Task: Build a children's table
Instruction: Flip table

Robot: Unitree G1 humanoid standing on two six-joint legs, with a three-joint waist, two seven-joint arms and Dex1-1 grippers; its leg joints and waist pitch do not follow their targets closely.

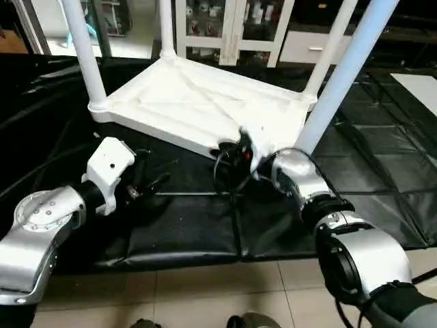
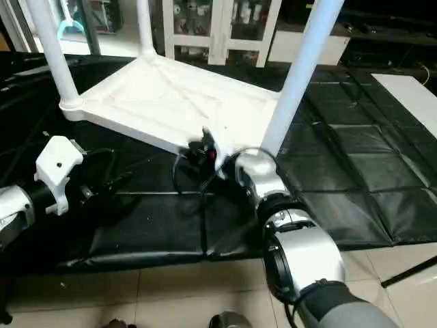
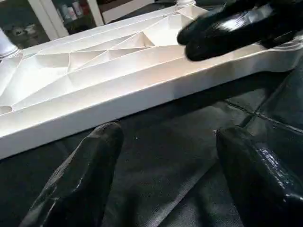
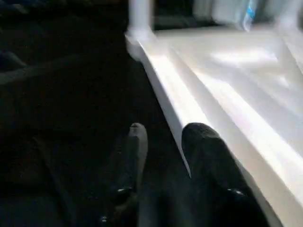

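The white plastic square table top (image 1: 198, 102) lies ribs-up on the black padded floor mat (image 1: 184, 225), four white tapered tube legs (image 1: 83, 51) socketed. My left gripper (image 1: 147, 186) hovers with jaws open; my right gripper (image 4: 163, 142) is at the top's near edge, grip unclear. Next, likely flipping it upright.

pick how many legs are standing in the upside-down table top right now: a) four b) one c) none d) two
a: the table top lies ribbed side up on the black mat, and a white leg rises from each corner: near left, far left, far right and near right.
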